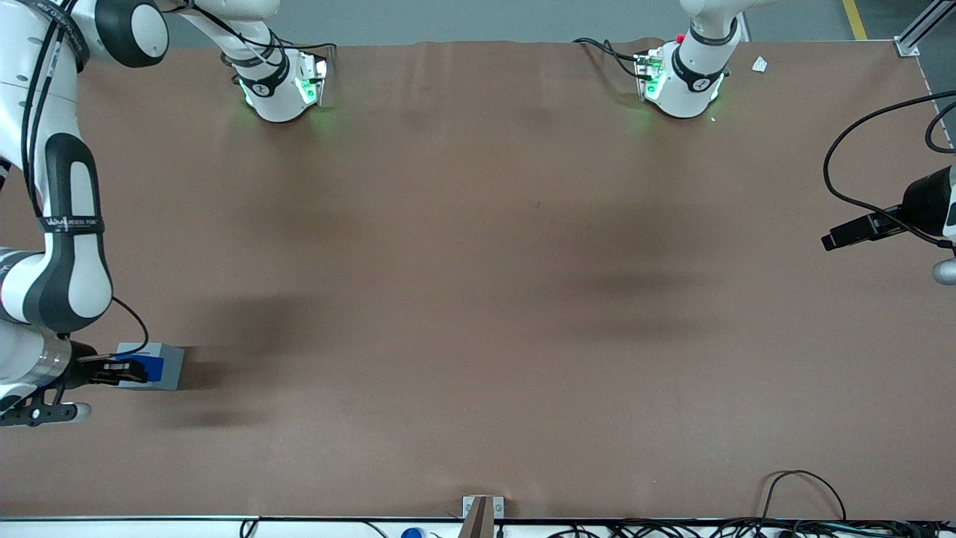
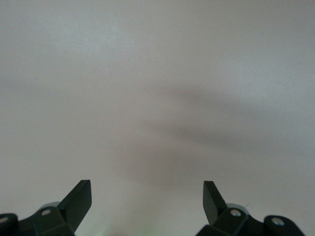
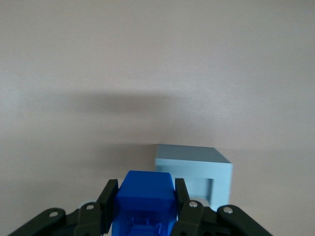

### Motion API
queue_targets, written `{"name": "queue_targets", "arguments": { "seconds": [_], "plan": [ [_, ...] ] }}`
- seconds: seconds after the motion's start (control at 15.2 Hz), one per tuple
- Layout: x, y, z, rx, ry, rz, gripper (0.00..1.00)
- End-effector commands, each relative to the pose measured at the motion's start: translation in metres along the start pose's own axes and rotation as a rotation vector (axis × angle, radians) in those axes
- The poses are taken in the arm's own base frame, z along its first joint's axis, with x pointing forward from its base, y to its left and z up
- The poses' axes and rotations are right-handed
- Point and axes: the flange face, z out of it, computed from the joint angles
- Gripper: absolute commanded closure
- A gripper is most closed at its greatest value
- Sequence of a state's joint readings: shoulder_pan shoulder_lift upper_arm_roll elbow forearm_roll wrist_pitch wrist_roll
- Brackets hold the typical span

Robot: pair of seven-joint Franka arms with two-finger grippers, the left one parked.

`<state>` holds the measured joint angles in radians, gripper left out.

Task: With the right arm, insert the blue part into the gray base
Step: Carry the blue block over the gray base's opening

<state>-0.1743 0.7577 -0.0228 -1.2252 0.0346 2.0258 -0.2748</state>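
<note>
The blue part (image 3: 145, 196) is a bright blue block clamped between the two black fingers of my right gripper (image 3: 145, 192), which is shut on it. The gray base (image 3: 194, 169) is a light gray block resting on the brown table, with a square opening showing in one face. In the front view the gripper (image 1: 127, 369) holds the blue part (image 1: 151, 368) directly against or just over the gray base (image 1: 168, 362), near the working arm's end of the table. I cannot tell whether the part touches the base.
The brown table mat (image 1: 478, 299) stretches wide toward the parked arm's end. Two white arm bases (image 1: 280, 86) (image 1: 683, 78) stand along the edge farthest from the front camera. Cables (image 1: 806, 497) and a small bracket (image 1: 482, 512) lie at the nearest edge.
</note>
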Motion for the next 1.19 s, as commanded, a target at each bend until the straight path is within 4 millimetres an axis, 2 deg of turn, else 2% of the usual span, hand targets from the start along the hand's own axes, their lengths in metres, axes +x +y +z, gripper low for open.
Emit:
{"name": "queue_targets", "arguments": {
  "seconds": [0.0, 0.07, 0.2, 0.33, 0.59, 0.79, 1.12],
  "plan": [
    [0.000, 0.014, -0.002, -0.028, 0.001, -0.019, 1.00],
    [-0.004, 0.026, 0.001, -0.032, 0.001, -0.031, 1.00],
    [-0.006, 0.037, 0.003, -0.036, 0.009, -0.042, 1.00],
    [-0.007, 0.039, 0.006, -0.035, 0.005, -0.034, 1.00],
    [-0.011, 0.041, 0.026, -0.015, -0.020, 0.013, 1.00],
    [-0.015, 0.044, 0.033, -0.008, -0.035, 0.050, 1.00],
    [-0.018, 0.050, 0.034, -0.002, -0.042, 0.060, 1.00]
  ]
}}
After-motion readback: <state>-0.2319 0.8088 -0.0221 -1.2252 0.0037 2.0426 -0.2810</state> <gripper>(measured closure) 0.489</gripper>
